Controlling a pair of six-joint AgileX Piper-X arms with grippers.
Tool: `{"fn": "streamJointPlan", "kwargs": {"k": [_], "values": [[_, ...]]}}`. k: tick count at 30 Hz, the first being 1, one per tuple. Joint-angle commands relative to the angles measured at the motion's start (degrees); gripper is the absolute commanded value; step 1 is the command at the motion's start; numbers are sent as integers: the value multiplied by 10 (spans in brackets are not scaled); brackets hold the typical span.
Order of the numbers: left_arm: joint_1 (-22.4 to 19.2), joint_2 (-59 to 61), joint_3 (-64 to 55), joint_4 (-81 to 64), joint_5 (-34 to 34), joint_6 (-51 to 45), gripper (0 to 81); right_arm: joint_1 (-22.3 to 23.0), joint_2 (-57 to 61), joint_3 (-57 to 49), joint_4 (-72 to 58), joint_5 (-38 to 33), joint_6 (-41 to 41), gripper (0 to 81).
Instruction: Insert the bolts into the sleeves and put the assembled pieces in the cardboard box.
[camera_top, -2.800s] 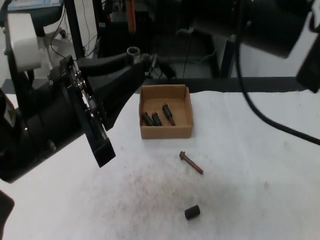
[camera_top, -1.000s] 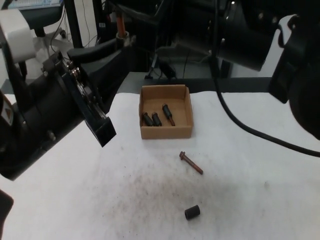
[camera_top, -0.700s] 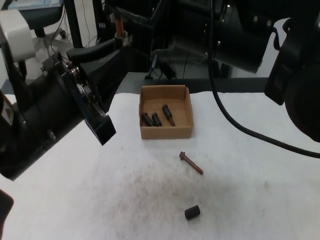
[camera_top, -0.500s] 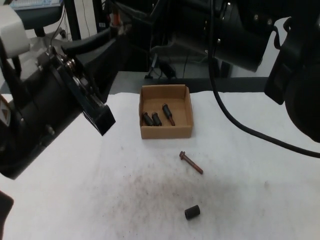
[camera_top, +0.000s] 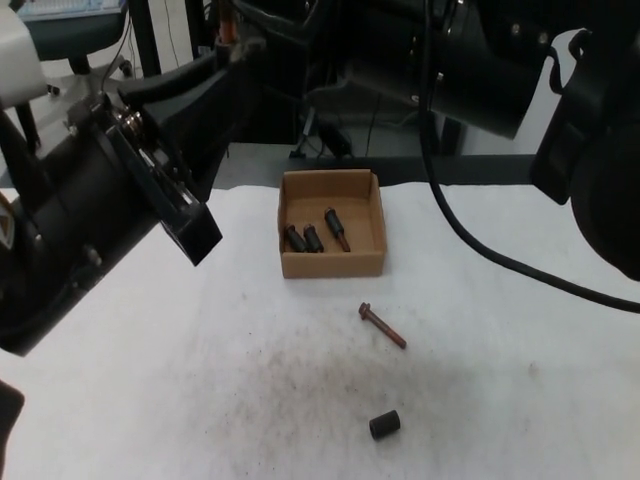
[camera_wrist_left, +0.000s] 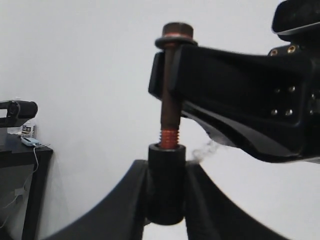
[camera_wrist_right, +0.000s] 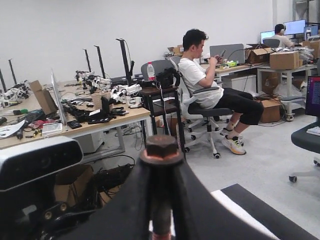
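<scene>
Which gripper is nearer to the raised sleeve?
Left. The left gripper has its jaws shut on the sleeve; the right gripper holds the bolt, its threaded tip at the sleeve's mouth.

white bench (camera_top: 520, 400), cardboard box (camera_top: 331, 264), bolt (camera_top: 383, 326), sleeve (camera_top: 384, 424)

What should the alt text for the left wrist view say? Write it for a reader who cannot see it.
The left gripper holds a black sleeve, and the right gripper holds a coppery bolt in line with it, threaded tip at the sleeve's mouth. A plain white wall lies behind.
</scene>
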Motion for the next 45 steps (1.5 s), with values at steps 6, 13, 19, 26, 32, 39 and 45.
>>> {"fn": "streamJointPlan", "kwargs": {"k": [6,13,19,26,32,39,45], "values": [[6,-2,-9,-21,-8,-7,3,0,2,1,9,-59,10,421],[6,-2,-9,-25,-8,-7,3,-2,2,1,9,-59,15,427],[6,-2,-10,-55,-8,-7,3,-7,2,1,9,-59,13,427],[8,-6,-10,-55,-8,-7,3,-19,2,1,9,-59,11,427],[15,-20,-10,-49,-8,-7,3,-28,2,1,9,-59,11,427],[25,-21,-10,-10,47,-7,3,-37,-11,1,7,-65,39,427],[25,-21,-10,25,47,-7,3,-42,-23,1,5,-68,39,427]]}}
